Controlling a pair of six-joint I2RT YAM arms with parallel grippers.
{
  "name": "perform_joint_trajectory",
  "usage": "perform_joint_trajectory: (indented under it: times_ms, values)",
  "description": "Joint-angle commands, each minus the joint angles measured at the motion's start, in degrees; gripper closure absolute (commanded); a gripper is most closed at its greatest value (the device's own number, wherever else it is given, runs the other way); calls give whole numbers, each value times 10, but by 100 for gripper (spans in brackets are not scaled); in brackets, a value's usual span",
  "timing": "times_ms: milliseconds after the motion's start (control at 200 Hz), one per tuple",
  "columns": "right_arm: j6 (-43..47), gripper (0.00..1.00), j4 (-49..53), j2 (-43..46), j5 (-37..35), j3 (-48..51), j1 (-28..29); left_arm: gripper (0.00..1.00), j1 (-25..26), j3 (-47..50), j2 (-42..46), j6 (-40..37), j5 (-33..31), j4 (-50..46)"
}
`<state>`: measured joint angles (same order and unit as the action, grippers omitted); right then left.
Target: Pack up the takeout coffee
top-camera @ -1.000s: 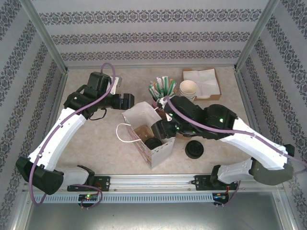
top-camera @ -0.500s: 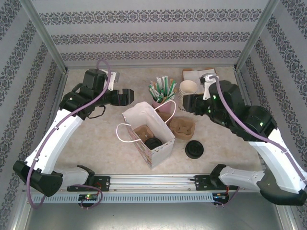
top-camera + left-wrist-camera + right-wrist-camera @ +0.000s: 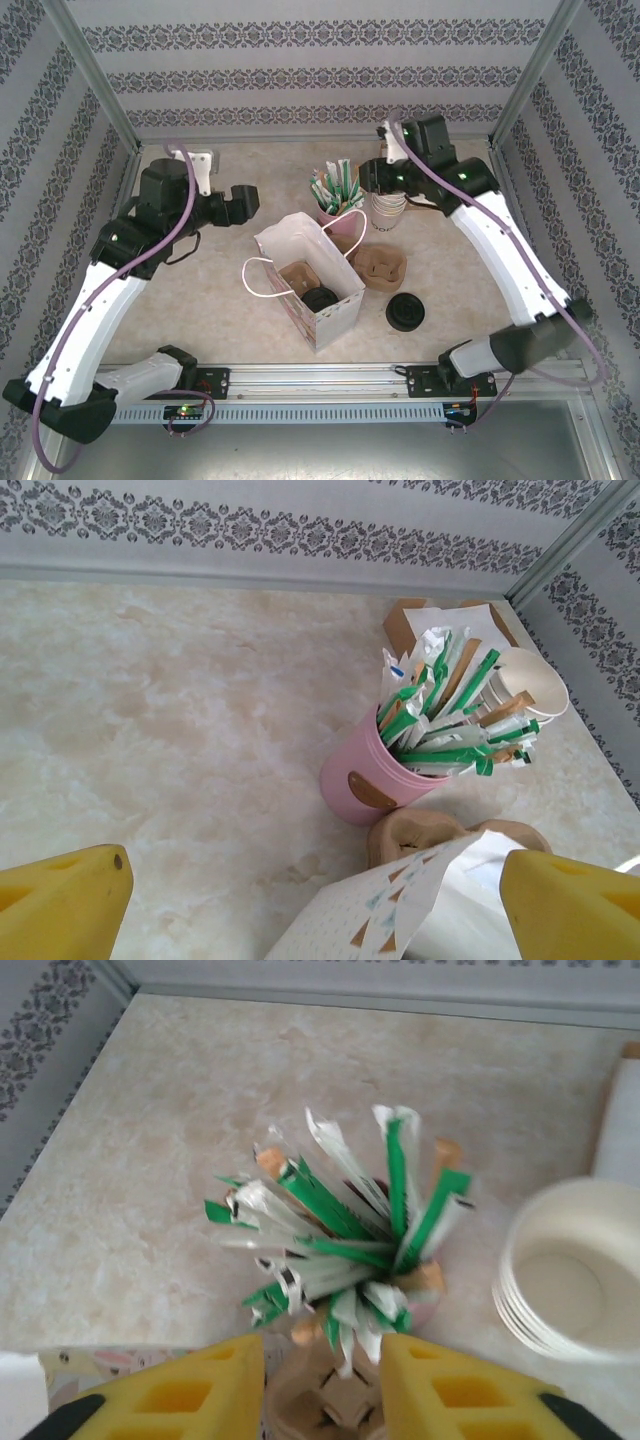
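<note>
The white paper bag point(image 3: 300, 245) stands open at the table's middle, with a brown carrier inside. A round black lid point(image 3: 320, 298) shows in that carrier; this is the takeout coffee, its cup body hidden. My left gripper point(image 3: 248, 202) hangs open to the left of the bag, its yellow fingers point(image 3: 60, 900) wide apart above the bag's printed edge point(image 3: 400, 900). At the back, my right gripper point(image 3: 366, 178) is open and holds nothing. Its fingers point(image 3: 170, 1390) point at the pink packet holder point(image 3: 340, 1250).
The pink holder of green and white packets point(image 3: 338, 192) stands behind the bag, beside a stack of lidless cream cups point(image 3: 390, 205). A brown pulp carrier point(image 3: 380, 268) and a loose black lid point(image 3: 405, 312) lie right of the bag. A napkin tray point(image 3: 450, 185) sits back right.
My right arm has swung from the bag's mouth up to the back, over the packet holder and cup stack. My left arm has drawn back leftward.
</note>
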<state>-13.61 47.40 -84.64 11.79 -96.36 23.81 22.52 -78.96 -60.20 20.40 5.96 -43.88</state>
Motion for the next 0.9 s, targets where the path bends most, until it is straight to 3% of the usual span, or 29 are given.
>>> perform_joint_trajectory:
  times_ms: [0, 160, 465, 899]
  values:
    - [48, 67, -33, -43, 33, -47, -6, 5, 6, 25, 14, 24, 5, 18]
    - [51, 68, 6, -102, 49, -88, -7, 6, 6, 31, 10, 18, 1, 1]
    - [67, 64, 22, -112, 53, -40, 14, 6, 6, 37, -15, 15, 14, 17]
    - [64, 62, 27, -162, 53, -56, 35, 7, 6, 43, -15, 20, 23, 15]
